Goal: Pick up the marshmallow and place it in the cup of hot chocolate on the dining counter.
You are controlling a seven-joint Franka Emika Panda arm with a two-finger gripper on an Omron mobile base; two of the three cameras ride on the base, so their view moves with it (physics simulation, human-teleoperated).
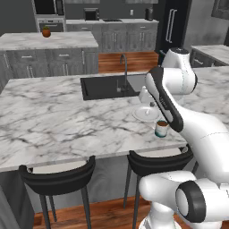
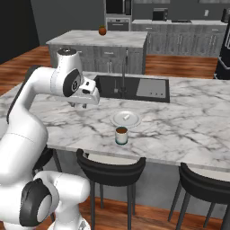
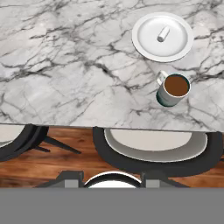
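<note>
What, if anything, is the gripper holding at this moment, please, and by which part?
Nothing is held: the gripper hangs above the dining counter, apart from the marshmallow lying on the plate.

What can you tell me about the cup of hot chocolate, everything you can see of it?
The cup of hot chocolate is a small cylindrical mug, white with a teal band near its base and a small white handle on one side. Brown liquid fills it nearly to the rim. It stands upright on the dining counter, near the edge above a dark stool, just apart from the white plate that carries the marshmallow. Nothing but the counter touches it.
</note>
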